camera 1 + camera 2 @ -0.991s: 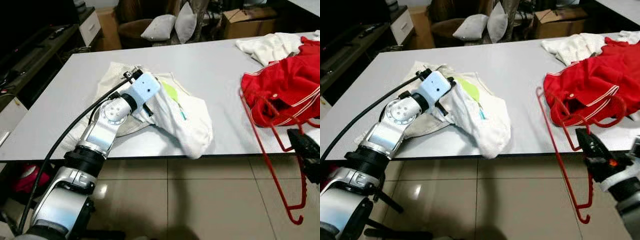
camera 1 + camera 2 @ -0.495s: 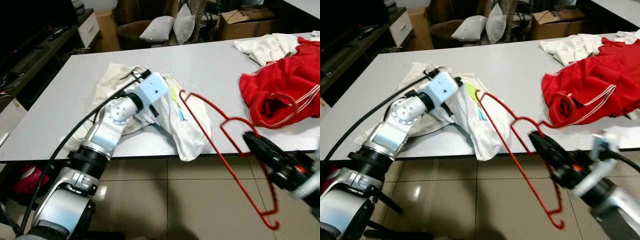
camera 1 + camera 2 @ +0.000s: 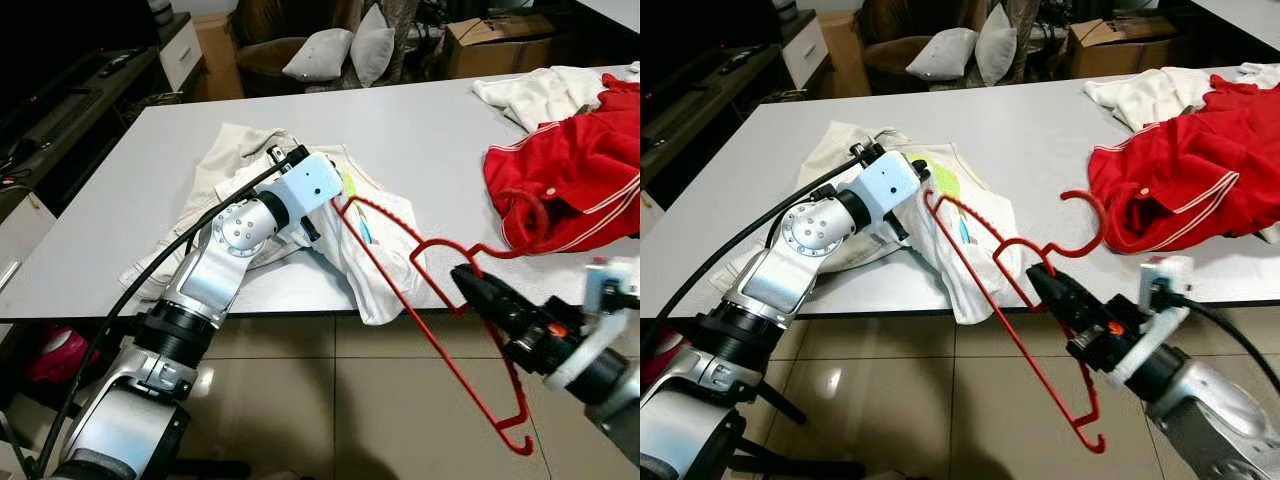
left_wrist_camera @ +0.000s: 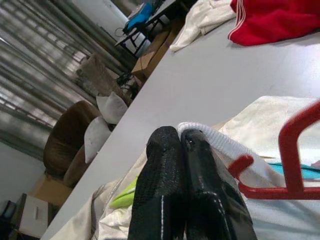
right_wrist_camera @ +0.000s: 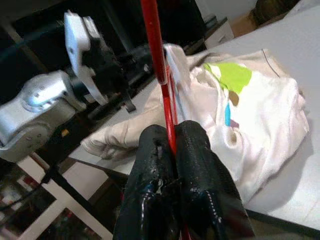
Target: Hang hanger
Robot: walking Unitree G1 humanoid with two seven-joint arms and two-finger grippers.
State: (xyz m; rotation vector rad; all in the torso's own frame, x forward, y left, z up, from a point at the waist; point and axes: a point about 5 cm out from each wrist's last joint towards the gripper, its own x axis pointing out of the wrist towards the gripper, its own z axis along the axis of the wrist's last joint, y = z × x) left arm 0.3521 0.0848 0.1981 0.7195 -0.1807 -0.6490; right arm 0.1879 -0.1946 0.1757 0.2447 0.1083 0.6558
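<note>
A red plastic hanger (image 3: 440, 243) slants across the table's front edge, with its hook curling up toward the red garment (image 3: 570, 180). My right gripper (image 3: 470, 290) is shut on it near the neck, above the table edge; the bar (image 5: 154, 40) runs out between the fingers. The hanger's far end reaches the white shirt (image 3: 375, 250), which lies crumpled on the grey table (image 3: 440, 130) and droops over the front edge. My left gripper (image 4: 180, 137) is shut on the shirt's ribbed white edge, just beside the hanger's tip.
A second white garment (image 3: 540, 90) lies at the far right behind the red one. Beyond the table stand a chair with pillows (image 3: 340, 50) and a cardboard box (image 3: 495, 40). A dark low cabinet (image 3: 90, 90) runs along the left. Tiled floor lies below.
My right gripper has swung the hanger leftward from in front of the red garment, so its end now meets the white shirt. The left gripper has shifted slightly right with the shirt.
</note>
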